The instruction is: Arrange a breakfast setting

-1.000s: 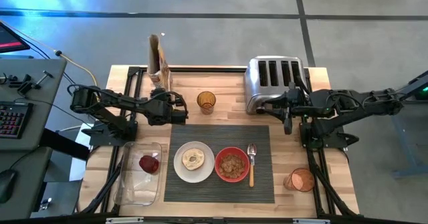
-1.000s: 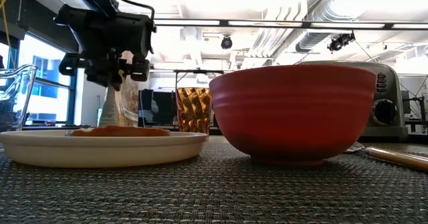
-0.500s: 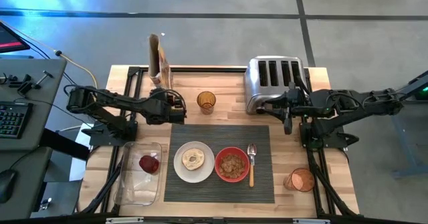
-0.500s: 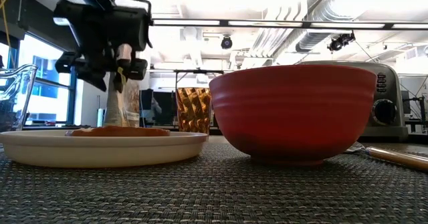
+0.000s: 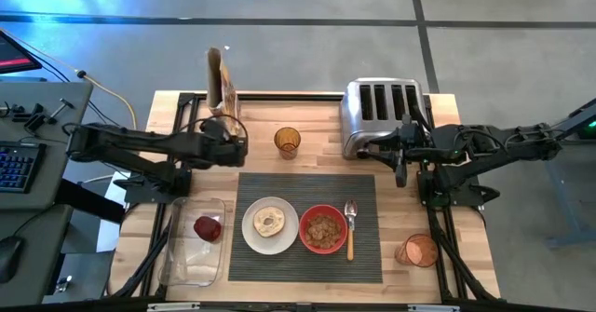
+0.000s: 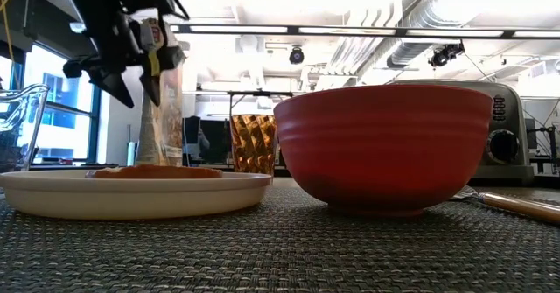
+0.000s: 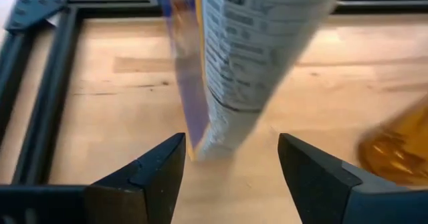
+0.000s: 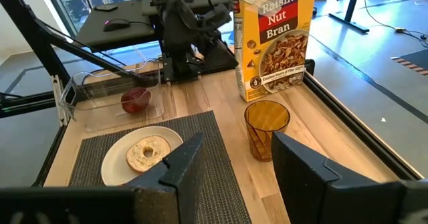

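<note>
The dark ribbed mat (image 5: 307, 256) holds a white plate (image 5: 270, 224) with a bagel half (image 5: 270, 222), a red bowl (image 5: 323, 229) of cereal, and a wooden-handled spoon (image 5: 350, 230). A dark red fruit (image 5: 207, 227) lies in the clear tray (image 5: 191, 256). My left gripper (image 7: 231, 142) hangs open above the table's far left part. The foot of the upright cereal box (image 7: 247, 57) stands just beyond its fingertips, untouched. Beside the toaster (image 5: 384, 116), my right gripper (image 8: 235, 144) waits open and raised, with nothing in it.
An amber glass (image 5: 287, 142) stands behind the mat, right of the cereal box (image 5: 220, 84). A second orange glass (image 5: 419, 250) sits near the table's right front corner. Black frame rails run along the table's edges.
My left gripper has opened, risen and drawn back toward the table's left edge, tipping more steeply down. The cereal box has stayed upright in its place.
</note>
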